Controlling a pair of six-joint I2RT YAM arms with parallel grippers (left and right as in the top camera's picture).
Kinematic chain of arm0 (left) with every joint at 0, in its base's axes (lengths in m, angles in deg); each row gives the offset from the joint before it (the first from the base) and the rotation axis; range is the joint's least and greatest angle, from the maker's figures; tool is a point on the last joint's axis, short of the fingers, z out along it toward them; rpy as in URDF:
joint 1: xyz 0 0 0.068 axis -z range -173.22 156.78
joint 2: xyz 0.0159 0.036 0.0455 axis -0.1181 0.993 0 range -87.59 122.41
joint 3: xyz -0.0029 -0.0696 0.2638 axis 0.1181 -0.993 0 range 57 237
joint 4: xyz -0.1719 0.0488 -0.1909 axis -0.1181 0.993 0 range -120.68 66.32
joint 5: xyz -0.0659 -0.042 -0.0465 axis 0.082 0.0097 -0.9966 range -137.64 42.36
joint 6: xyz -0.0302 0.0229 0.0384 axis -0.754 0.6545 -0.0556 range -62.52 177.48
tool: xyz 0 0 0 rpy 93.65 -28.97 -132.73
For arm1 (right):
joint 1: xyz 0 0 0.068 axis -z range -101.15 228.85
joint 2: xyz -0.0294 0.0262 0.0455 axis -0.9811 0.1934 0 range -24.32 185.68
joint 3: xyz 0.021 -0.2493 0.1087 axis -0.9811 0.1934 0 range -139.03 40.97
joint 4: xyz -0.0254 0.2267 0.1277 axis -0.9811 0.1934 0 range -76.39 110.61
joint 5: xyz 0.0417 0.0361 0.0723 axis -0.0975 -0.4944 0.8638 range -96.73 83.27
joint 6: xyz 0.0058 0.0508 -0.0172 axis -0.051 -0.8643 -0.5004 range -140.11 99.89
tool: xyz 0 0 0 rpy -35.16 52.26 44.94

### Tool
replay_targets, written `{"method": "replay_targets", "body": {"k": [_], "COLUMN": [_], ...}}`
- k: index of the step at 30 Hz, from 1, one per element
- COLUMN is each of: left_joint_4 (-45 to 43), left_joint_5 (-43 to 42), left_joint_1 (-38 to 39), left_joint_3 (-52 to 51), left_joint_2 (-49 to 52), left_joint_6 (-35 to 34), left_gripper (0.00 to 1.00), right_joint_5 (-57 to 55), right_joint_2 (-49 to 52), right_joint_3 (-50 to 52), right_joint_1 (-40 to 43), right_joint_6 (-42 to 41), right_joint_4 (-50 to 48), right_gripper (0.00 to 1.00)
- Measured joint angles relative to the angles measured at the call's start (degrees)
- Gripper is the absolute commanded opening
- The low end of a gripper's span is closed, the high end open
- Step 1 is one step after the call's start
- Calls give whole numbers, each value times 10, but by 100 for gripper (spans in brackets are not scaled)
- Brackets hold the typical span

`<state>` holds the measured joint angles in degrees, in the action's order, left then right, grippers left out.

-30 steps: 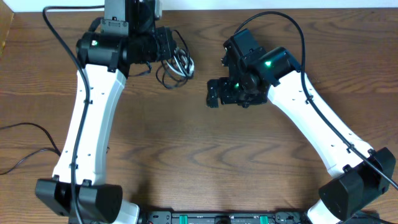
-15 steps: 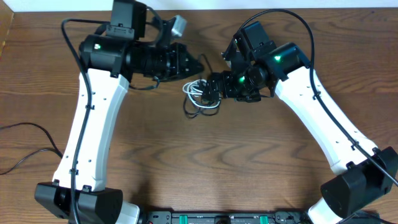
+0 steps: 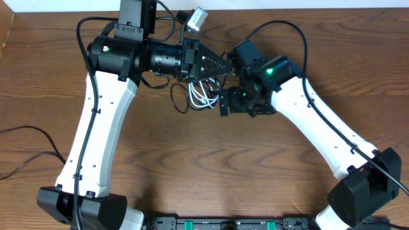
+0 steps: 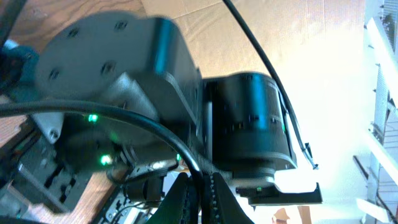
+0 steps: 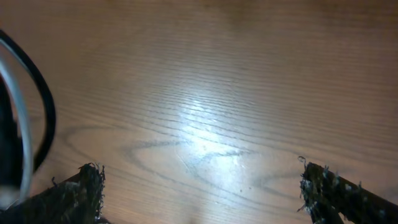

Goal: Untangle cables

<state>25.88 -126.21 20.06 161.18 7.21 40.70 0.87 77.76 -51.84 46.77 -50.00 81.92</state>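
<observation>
Nearest the front edge of the wooden table (image 3: 211,166), the right gripper (image 3: 225,102) stands with its jaws spread wide and holds nothing. It points almost straight down, with the cable bundle (image 3: 199,96) just beside its tip. In the right wrist view the two fingers (image 5: 87,183) frame only bare wood. The white cable (image 5: 20,124) and black cable (image 5: 50,112) curve blurred past the left finger, outside the gap.

The bundle, white loops with a black loop trailing to its left, sits between the two grippers. It lies directly below the left gripper (image 3: 223,64) in the overhead view, and strands rise from it to that tip. The left gripper is pinched closed. In its wrist view a black cable (image 4: 158,135) arcs into the nip of the closed fingers (image 4: 180,199).

The right arm (image 3: 326,134) rises from its base at the near right corner and slants up and left, its wrist bent down toward the bundle. The left arm (image 3: 96,140) climbs from the near left corner to an elbow by the far edge. Its forearm then runs level to the right, ending close against the right arm's wrist.
</observation>
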Motion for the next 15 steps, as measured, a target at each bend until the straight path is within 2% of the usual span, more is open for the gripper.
{"method": "replay_targets", "body": {"k": [6,12,15], "left_joint_4": [5,40,38], "left_joint_5": [26,64,70], "left_joint_1": [-1,0,4], "left_joint_3": [0,0,0], "left_joint_2": [0,0,0], "left_joint_6": [-7,-12,-17], "left_gripper": [7,7,7], "right_joint_5": [72,178,208], "right_joint_2": [-7,-63,-78], "right_joint_3": [0,0,0], "right_joint_1": [56,150,163], "right_joint_6": [21,50,56], "right_joint_4": [1,-4,-4], "right_gripper": [99,99,99]}}
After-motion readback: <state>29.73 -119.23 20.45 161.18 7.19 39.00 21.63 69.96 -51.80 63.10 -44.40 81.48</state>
